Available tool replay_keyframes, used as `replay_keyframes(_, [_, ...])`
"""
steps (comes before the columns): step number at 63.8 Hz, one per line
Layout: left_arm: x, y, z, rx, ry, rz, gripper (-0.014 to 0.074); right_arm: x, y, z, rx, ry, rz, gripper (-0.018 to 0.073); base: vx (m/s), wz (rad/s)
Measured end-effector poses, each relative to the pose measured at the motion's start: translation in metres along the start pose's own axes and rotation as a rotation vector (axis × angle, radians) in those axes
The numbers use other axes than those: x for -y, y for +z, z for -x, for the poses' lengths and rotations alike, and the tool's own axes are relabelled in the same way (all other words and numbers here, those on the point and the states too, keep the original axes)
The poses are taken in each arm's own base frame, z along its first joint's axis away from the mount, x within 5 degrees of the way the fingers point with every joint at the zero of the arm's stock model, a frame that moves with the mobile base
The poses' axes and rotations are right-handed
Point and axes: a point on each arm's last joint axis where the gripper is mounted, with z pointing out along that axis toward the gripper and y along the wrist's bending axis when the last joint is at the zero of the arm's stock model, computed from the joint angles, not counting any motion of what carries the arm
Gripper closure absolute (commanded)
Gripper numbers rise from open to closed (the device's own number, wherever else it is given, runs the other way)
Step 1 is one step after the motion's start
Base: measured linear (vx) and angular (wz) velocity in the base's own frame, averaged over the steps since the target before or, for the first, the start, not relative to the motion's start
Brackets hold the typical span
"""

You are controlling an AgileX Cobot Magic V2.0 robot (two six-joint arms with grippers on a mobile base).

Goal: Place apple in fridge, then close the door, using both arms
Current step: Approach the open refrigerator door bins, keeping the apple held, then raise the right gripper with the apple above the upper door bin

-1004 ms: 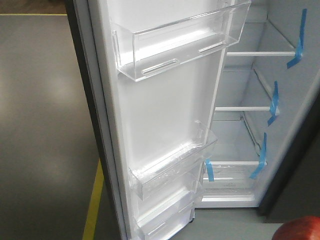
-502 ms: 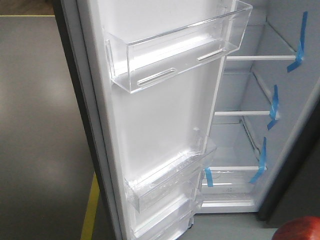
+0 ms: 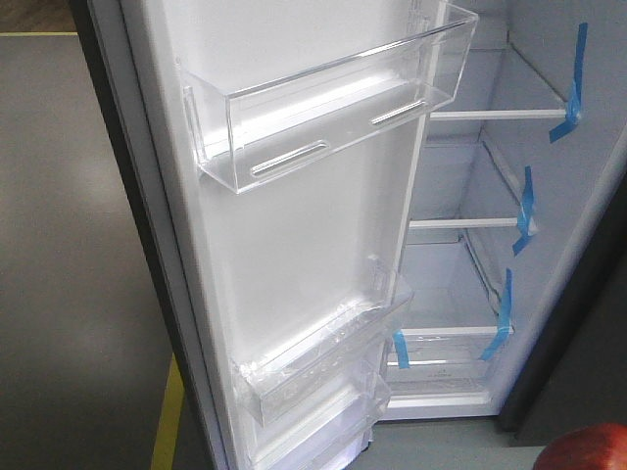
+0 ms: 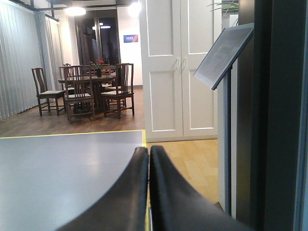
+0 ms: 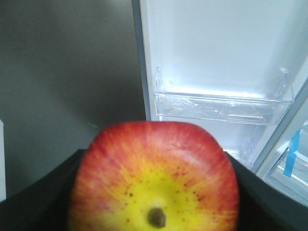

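The apple (image 5: 154,178), red with a yellow middle and a brown stem end, fills the lower right wrist view. My right gripper (image 5: 154,197) is shut on it, with a black finger (image 5: 38,202) on either side. Its red top also shows in the front view's bottom right corner, apple (image 3: 590,447). The fridge (image 3: 470,284) stands open, white inside, with shelves and blue tape strips (image 3: 525,211). Its door (image 3: 313,245) is swung out, showing its white lining and a clear bin (image 3: 323,113). My left gripper (image 4: 148,153) is shut and empty, facing away over the floor.
A tall dark grey panel (image 4: 281,115) stands close on the right in the left wrist view, beside a slanted sign on a pole (image 4: 224,53). Yellow floor tape (image 3: 168,411) runs left of the door. Wooden chairs and a table (image 4: 91,91) stand far off by white doors.
In the front view the door and fridge interior have slid left and slightly down. The apple stays in the bottom right corner.
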Motion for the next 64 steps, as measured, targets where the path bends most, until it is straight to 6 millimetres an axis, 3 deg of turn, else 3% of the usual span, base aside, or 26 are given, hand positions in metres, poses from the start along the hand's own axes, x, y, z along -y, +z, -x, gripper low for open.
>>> replay_keyframes(50, [0.000, 0.000, 0.000, 0.000, 0.000, 0.000, 0.0603, 0.002, 0.002, 0.002, 0.028, 0.004, -0.017, 0.0172, 0.00, 0.00])
replay_keyframes(56, [0.000, 0.000, 0.000, 0.000, 0.000, 0.000, 0.0603, 0.007, 0.002, 0.014, 0.038, 0.034, -0.062, 0.0172, 0.00, 0.00])
replay_keyframes(64, [0.000, 0.000, 0.000, 0.000, 0.000, 0.000, 0.0603, 0.019, 0.003, 0.048, 0.015, 0.055, -0.150, 0.0172, 0.00, 0.00])
